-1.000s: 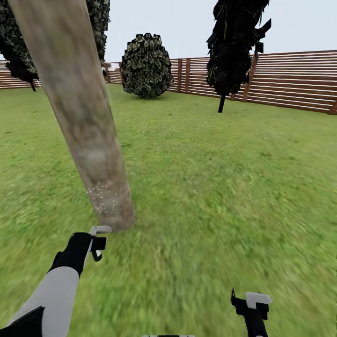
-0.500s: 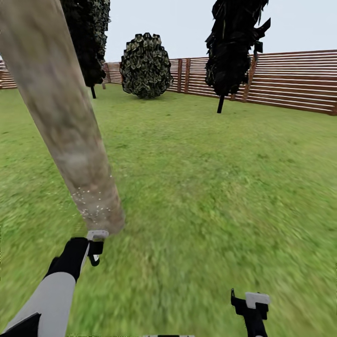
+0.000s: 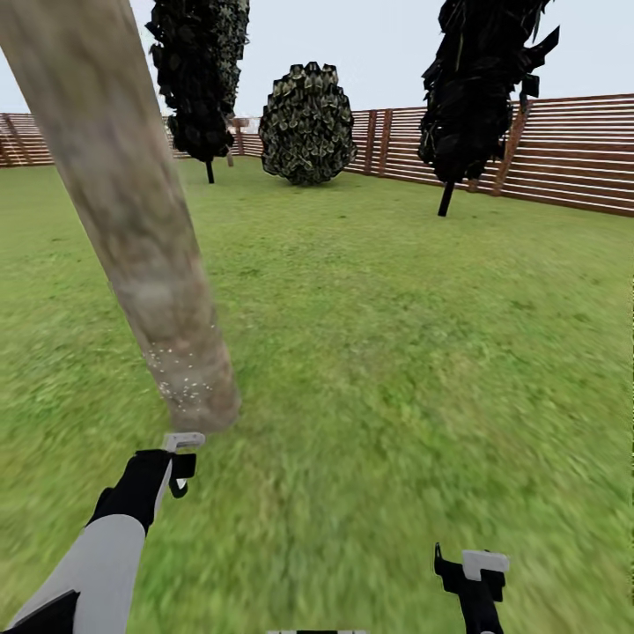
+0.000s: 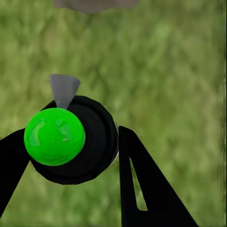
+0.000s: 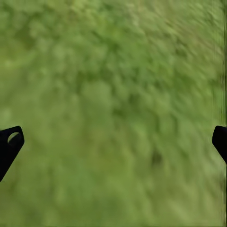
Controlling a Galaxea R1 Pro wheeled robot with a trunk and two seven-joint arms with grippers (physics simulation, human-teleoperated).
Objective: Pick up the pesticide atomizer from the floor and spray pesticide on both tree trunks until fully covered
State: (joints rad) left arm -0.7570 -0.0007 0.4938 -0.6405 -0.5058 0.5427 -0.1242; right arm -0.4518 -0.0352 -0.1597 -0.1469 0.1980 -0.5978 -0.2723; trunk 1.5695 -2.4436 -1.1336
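One tree's thick pale mottled tree trunk [image 3: 132, 220] leans across the left of the head view, with whitish pesticide specks [image 3: 180, 374] dotted just above its base. My left gripper [image 3: 180, 458] hovers right in front of that base. In the left wrist view it [image 4: 75, 161] is shut on the pesticide atomizer [image 4: 71, 139], a black round body with a bright green cap and a grey nozzle [image 4: 63, 89] pointing toward the trunk's foot [image 4: 92, 4]. My right gripper [image 3: 475, 572] hangs low at the right over grass, open and empty [image 5: 113, 142].
Lawn [image 3: 396, 352] stretches ahead and to the right. Two dark columnar trees [image 3: 201, 79] [image 3: 480, 88] and a rounded leafy bush [image 3: 308, 123] stand far back before the brown slat fence [image 3: 563, 150].
The whole head view has swung, so the far trees and fence sit further right now. My left gripper stays at the trunk's base with the atomizer; the right arm holds still.
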